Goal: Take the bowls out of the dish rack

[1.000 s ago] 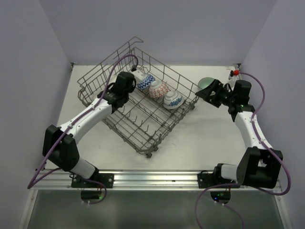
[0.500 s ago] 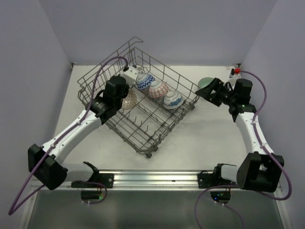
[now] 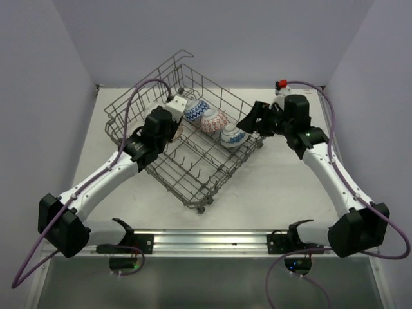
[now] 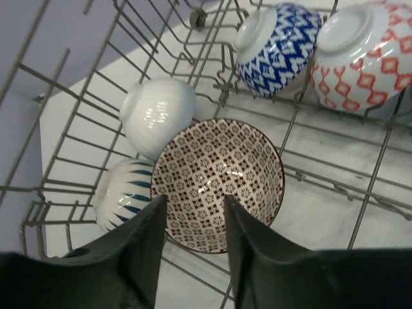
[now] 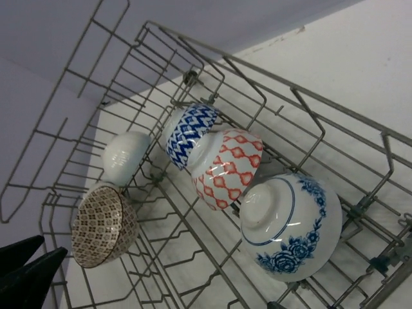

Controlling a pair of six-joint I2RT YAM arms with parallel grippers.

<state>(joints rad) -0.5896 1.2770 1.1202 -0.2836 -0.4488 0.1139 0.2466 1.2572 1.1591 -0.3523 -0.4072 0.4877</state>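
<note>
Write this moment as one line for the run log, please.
left gripper: open, at brown patterned bowl | right gripper: open, empty, near dish rack | six bowls visible in dish rack

Our white table [image 3: 283, 183] is carrying basically two things directly: a green bowl and the grey wire dish rack [image 3: 168, 185]. It sits left of centre, turned diagonally, with one corner and its little wheel [image 3: 201, 209] pointing at the near edge. A metal rail [image 3: 206, 239] runs along that edge. We can see white tabletop through the rack's wire floor.
</note>
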